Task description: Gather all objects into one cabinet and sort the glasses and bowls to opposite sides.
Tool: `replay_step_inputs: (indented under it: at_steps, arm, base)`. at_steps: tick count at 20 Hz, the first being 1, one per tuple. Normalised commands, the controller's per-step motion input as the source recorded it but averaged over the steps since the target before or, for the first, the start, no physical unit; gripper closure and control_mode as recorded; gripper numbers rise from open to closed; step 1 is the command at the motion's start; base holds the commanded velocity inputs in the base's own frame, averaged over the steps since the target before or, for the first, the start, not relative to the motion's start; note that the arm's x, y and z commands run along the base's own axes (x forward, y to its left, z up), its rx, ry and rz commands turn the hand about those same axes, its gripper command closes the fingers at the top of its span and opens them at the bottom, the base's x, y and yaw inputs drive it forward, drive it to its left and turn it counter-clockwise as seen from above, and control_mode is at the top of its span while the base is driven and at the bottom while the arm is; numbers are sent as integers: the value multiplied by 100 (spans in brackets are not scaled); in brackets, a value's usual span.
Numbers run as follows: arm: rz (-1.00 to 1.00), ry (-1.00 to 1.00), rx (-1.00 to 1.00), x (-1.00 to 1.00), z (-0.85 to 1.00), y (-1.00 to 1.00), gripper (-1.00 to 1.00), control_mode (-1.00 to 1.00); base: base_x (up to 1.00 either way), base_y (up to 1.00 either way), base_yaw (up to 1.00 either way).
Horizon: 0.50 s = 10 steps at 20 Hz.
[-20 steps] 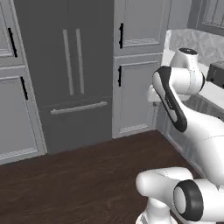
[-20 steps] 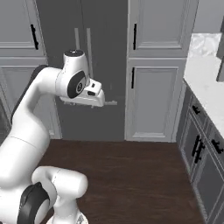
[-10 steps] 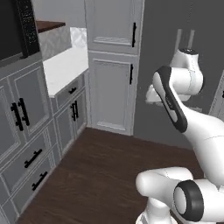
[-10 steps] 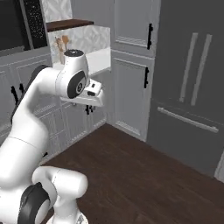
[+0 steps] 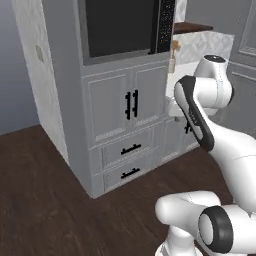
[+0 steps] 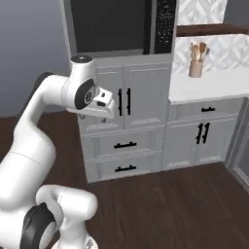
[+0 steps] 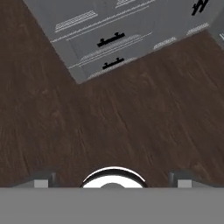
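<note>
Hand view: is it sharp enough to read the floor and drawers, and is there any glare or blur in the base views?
Hand view: soft but readable, the wood floor grain and drawer handles show, no glare. Left base view: even, flat lighting, the dark oven door without reflections. Right base view: slightly soft, the utensil holder still distinct.

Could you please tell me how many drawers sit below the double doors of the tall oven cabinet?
2, stacked in the tall oven cabinet: the upper drawer directly under the double doors, the lower drawer just above the floor. Each has one black bar handle.
</note>
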Motion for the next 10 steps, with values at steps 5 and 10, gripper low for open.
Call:
replay_step_inputs:
  at_steps: [5, 10]
  arm:
    - [0, 0, 0, 0, 0, 0, -100, 100]
    - [0, 0, 0, 0, 0, 0, -100, 100]
  base:
    - [0, -28, 89]
    - [2, -16, 30]
